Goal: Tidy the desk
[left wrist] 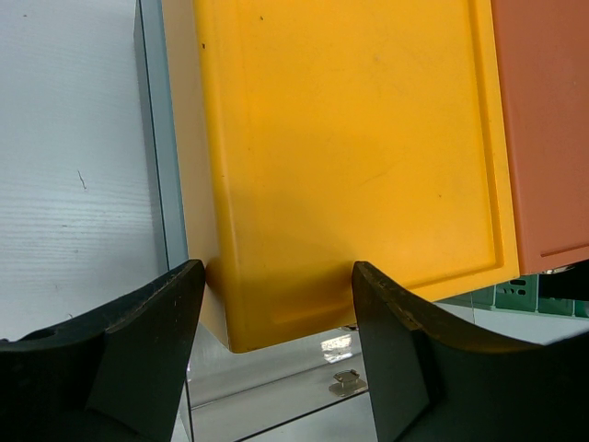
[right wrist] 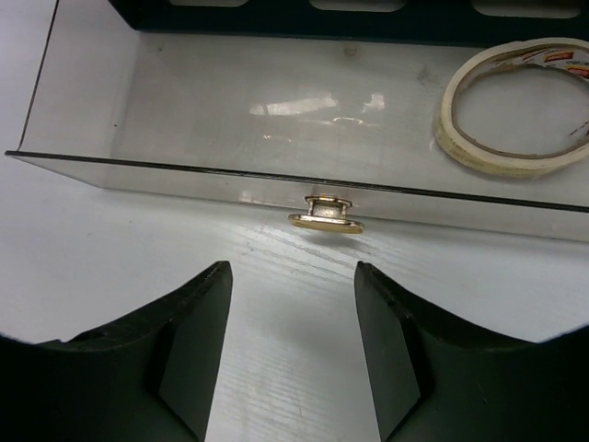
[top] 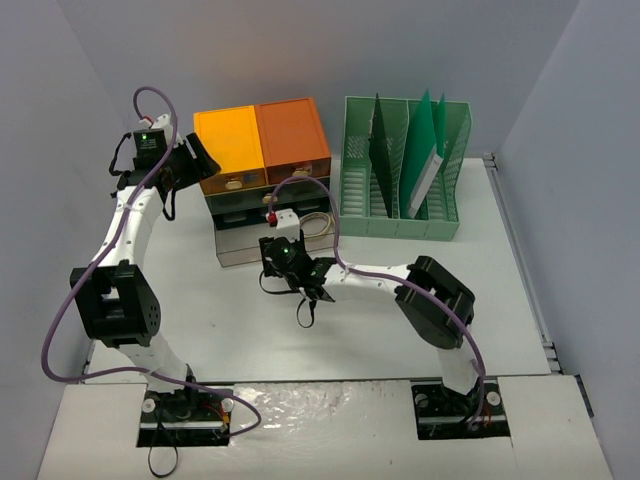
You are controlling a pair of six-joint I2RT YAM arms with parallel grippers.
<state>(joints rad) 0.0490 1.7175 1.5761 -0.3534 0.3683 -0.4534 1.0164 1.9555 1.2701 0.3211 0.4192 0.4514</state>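
Facing the knob (right wrist: 327,214) of the open drawer (right wrist: 230,101), right claw (right wrist: 293,276) gapes empty (tape (right wrist: 447,120) inside); best centred, then pushed squarely.

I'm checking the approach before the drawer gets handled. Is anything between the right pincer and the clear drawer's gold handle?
Nothing visible. Only bare desk lies between the open right pincer and the gold handle; the tape roll sits inside the clear drawer, behind its front wall.
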